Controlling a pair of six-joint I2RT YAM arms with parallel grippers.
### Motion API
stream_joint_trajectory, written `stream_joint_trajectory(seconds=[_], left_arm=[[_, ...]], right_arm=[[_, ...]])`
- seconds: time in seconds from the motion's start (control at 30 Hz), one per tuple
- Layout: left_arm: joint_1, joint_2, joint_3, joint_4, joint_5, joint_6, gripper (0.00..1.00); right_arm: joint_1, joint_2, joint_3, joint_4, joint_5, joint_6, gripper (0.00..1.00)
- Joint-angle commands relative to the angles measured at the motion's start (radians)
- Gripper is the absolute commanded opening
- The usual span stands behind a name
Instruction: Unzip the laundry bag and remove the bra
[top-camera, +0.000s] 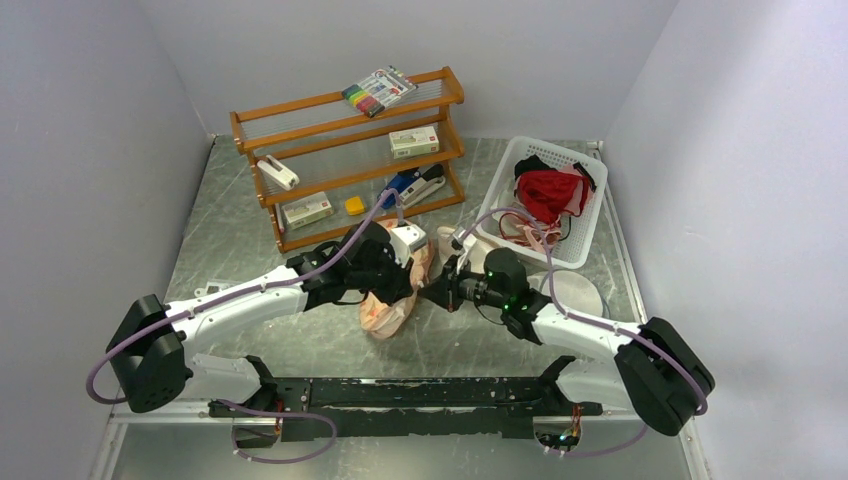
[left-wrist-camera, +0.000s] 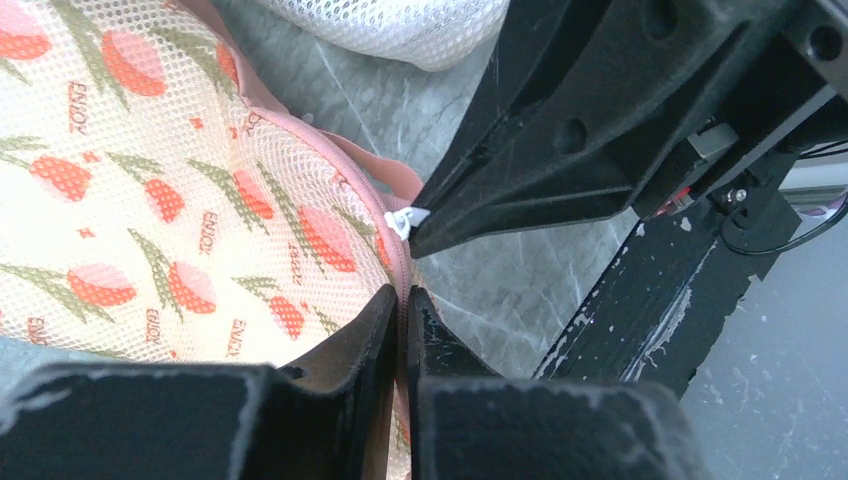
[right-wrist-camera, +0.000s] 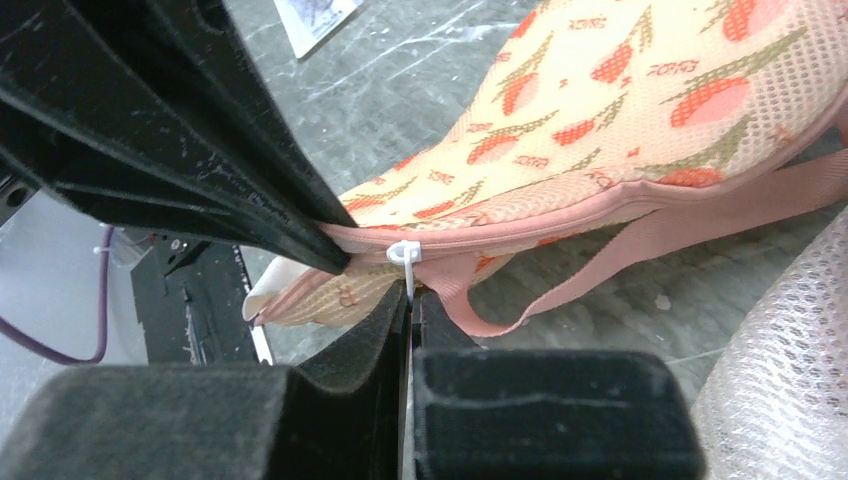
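Observation:
The peach-pink floral laundry bag (top-camera: 383, 312) lies between the two arms, its zip shut as far as I can see. My left gripper (top-camera: 418, 272) is shut on the bag's pink zipper edge (left-wrist-camera: 404, 262), shown in the left wrist view (left-wrist-camera: 403, 292). My right gripper (top-camera: 440, 291) is shut on the white zip-tie pull (right-wrist-camera: 404, 254) of the zipper, shown in the right wrist view (right-wrist-camera: 411, 295). The pull also shows in the left wrist view (left-wrist-camera: 400, 220). The two grippers' tips nearly touch. A pink strap (right-wrist-camera: 640, 250) trails from the bag. The bra is hidden.
A white mesh object (left-wrist-camera: 400, 30) lies just right of the bag and also shows in the right wrist view (right-wrist-camera: 780, 350). A wooden rack (top-camera: 350, 150) stands at the back. A white basket (top-camera: 590, 222) holds a red garment (top-camera: 550, 190). A grey round disc (top-camera: 580, 292) lies in front of the basket.

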Motion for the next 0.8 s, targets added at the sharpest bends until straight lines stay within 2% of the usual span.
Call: stream_joint_trajectory(seconds=[0.0, 0.33, 0.6, 0.77], left_arm=[[0.000, -0.003, 0.012, -0.058, -0.036, 0.021, 0.15], [0.000, -0.028, -0.020, -0.097, -0.035, 0.030, 0.07], [0.000, -0.050, -0.058, -0.129, -0.061, 0.023, 0.07], [0.000, -0.049, -0.068, -0.166, -0.111, 0.006, 0.07]], right_arm=[[0.001, 0.020, 0.060, -0.056, 0.079, -0.040, 0.00], [-0.023, 0.080, 0.127, -0.146, 0.187, -0.071, 0.00], [-0.122, 0.210, 0.191, -0.121, 0.141, -0.070, 0.00], [-0.127, 0.246, 0.235, -0.135, 0.087, -0.107, 0.00]])
